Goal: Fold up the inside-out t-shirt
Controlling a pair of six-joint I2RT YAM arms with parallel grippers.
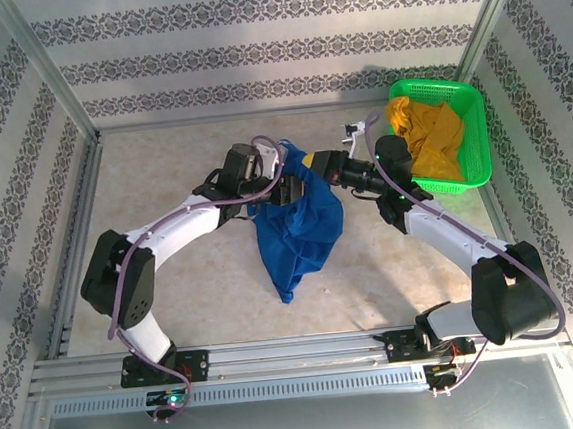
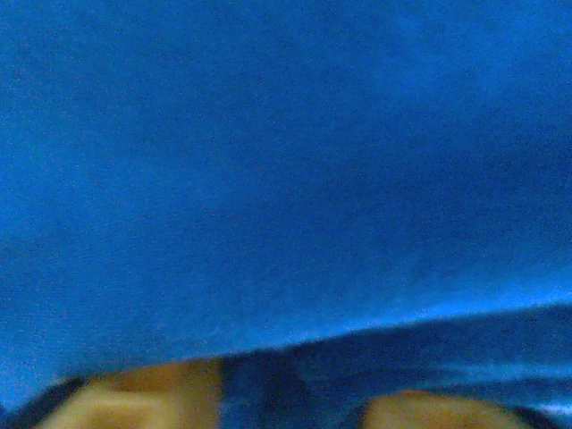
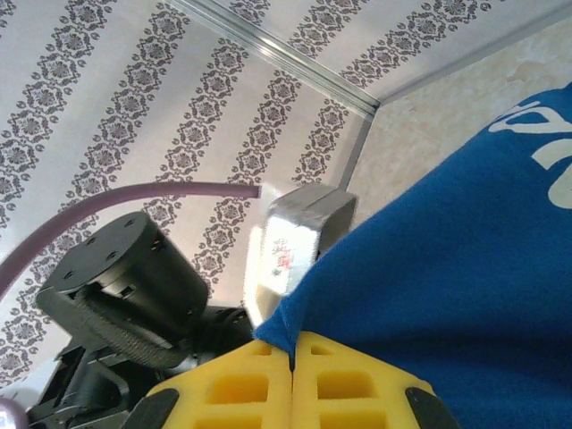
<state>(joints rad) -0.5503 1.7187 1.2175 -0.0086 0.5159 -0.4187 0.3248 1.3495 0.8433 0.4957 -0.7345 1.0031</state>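
Observation:
The royal-blue inside-out t-shirt [image 1: 299,223] hangs bunched between my two grippers over the middle of the table, its lower end trailing down to a point on the tabletop. My right gripper [image 1: 316,166] [image 3: 291,344] is shut on an edge of the shirt [image 3: 447,268], pinched between its yellow fingertips; a whitish print [image 3: 547,134] shows on the cloth. My left gripper [image 1: 283,191] [image 2: 295,407] is pressed into the shirt [image 2: 286,161]. Its yellow fingers [image 2: 152,398] stand a little apart with dark blue cloth lying in the gap.
A green basket [image 1: 470,108] at the back right holds a mustard-yellow garment [image 1: 430,137], just behind my right arm. The left arm's wrist [image 3: 125,268] sits close in front of the right gripper. Patterned walls and metal rails ring the table.

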